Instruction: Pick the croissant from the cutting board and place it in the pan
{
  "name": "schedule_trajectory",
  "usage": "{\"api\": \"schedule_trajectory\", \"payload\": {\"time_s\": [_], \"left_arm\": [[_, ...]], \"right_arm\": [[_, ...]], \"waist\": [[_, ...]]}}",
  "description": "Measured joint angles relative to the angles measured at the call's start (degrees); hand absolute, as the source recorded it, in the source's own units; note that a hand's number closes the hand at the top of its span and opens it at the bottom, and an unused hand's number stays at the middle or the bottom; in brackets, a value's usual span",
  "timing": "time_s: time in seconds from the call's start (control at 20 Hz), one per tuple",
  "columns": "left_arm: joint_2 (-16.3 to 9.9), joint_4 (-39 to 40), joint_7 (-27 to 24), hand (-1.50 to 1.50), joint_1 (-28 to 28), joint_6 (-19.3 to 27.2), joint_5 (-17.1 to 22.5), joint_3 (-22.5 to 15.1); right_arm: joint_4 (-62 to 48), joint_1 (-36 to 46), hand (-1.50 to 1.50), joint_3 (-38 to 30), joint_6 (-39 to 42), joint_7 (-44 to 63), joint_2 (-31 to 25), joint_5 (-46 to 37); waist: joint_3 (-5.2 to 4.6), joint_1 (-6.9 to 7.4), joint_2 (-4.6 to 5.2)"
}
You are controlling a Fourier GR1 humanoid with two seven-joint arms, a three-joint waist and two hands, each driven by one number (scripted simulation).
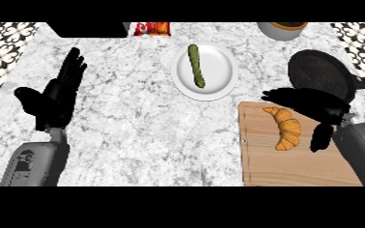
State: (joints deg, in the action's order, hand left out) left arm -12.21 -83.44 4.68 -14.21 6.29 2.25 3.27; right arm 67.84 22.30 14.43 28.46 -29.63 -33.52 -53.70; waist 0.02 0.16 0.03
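A golden croissant point(285, 127) lies on the wooden cutting board point(285, 166) at the lower right. My right hand point(310, 104) hovers just above and to the right of it, fingers spread and reaching left past the croissant's upper end, thumb hanging down beside it; nothing is held. The black pan point(321, 71) sits right behind the board, partly covered by that hand. My left hand point(55, 96) rests open at the left, fingers pointing up.
A white plate point(221, 72) with a green cucumber point(196, 65) stands at the middle back. A grey bowl point(281, 30), a red packet point(152, 28) and a black box point(89, 29) line the far edge.
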Motion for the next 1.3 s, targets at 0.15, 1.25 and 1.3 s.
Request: {"api": "schedule_trajectory", "payload": {"time_s": [0.15,1.25,1.3], "left_arm": [[0.25,-0.4,0.17,0.0,0.12,-0.47,-0.35,0.17],[0.98,-1.03,0.28,0.0,1.02,-2.96,-1.16,2.24],[1.04,-1.55,1.07,0.0,0.61,-2.52,-1.37,2.31]], "right_arm": [[-1.79,0.79,-1.5,-0.14,-0.8,-0.03,1.99,-2.65],[-12.13,1.69,1.5,-0.2,-9.16,-10.0,7.16,-15.29],[-11.87,1.79,1.5,-0.35,-8.71,-10.4,7.13,-15.48]], "waist": [[-0.02,0.03,-0.01],[-0.32,0.11,-0.31],[-0.29,0.11,-0.3]]}}
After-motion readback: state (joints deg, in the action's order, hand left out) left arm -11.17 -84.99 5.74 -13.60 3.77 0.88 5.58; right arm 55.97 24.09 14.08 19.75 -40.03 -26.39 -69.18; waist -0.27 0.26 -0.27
